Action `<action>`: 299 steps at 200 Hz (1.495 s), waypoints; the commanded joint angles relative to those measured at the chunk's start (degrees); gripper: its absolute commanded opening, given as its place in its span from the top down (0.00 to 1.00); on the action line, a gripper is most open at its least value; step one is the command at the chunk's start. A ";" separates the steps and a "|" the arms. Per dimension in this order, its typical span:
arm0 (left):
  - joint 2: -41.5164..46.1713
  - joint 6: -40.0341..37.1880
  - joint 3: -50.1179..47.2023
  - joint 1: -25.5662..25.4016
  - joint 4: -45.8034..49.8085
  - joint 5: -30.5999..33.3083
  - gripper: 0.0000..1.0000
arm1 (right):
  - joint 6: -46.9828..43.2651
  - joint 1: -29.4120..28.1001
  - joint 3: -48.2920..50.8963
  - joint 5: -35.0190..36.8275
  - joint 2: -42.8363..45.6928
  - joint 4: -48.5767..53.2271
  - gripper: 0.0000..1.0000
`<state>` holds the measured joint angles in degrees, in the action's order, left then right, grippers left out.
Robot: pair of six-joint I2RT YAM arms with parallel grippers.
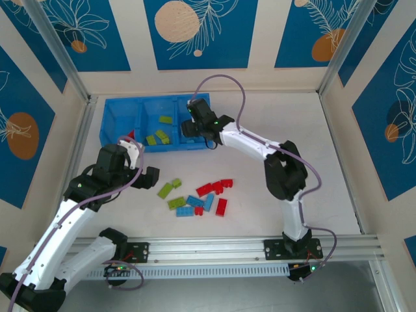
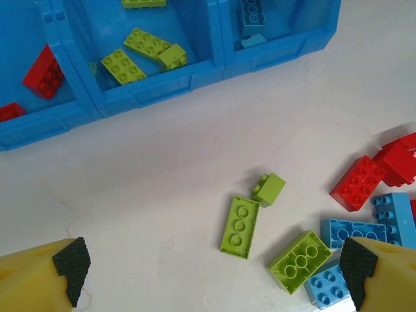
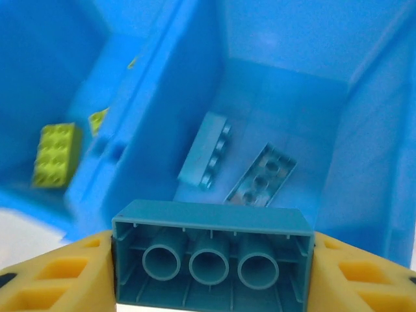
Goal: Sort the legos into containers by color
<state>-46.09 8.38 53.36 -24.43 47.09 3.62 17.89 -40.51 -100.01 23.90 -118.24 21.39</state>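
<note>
The blue tray (image 1: 110,123) stands at the back left: red legos in its left compartment, lime green legos (image 2: 140,45) in the middle, light blue ones (image 3: 205,149) in the right. My right gripper (image 1: 195,123) hangs over the right compartment, opening around a light blue lego (image 3: 211,260) that shows its hollow underside. My left gripper (image 2: 214,270) is open above the table, with an upside-down green lego (image 2: 240,226) just ahead of it. Loose red legos (image 1: 214,188), blue legos (image 1: 195,203) and green legos (image 1: 168,189) lie mid-table.
An aluminium rail (image 1: 214,247) runs along the near edge by the arm bases. Patterned walls and slanted metal posts (image 1: 55,49) close in the table. Bare white tabletop (image 1: 292,130) lies right of the tray.
</note>
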 commanded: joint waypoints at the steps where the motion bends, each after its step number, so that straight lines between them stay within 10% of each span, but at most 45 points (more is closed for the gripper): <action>1: -0.01 -1.23 -0.54 0.91 -0.70 -1.35 0.00 | -2.07 0.82 -7.93 0.38 -3.42 4.73 0.30; 74: -1.55 -2.57 -0.89 4.46 -1.48 -7.09 0.00 | -2.56 -0.16 -10.47 -3.27 1.92 8.84 0.21; 124: -5.57 6.47 -1.84 0.88 -4.34 -15.88 0.05 | -0.99 -3.97 15.77 -12.44 27.84 2.74 0.21; 189: -23.32 3.58 -5.25 -10.32 -12.76 -10.17 0.11 | 4.33 -7.65 40.57 -12.48 51.81 4.70 0.17; 299: -44.54 3.39 -2.63 -11.68 -21.16 -3.86 0.37 | 7.86 -7.30 46.26 -11.58 53.70 6.45 0.16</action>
<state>-88.53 11.75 48.73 -35.51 26.87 -2.26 24.56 -47.99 -53.87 12.82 -64.58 27.51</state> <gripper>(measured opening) 0.696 0.838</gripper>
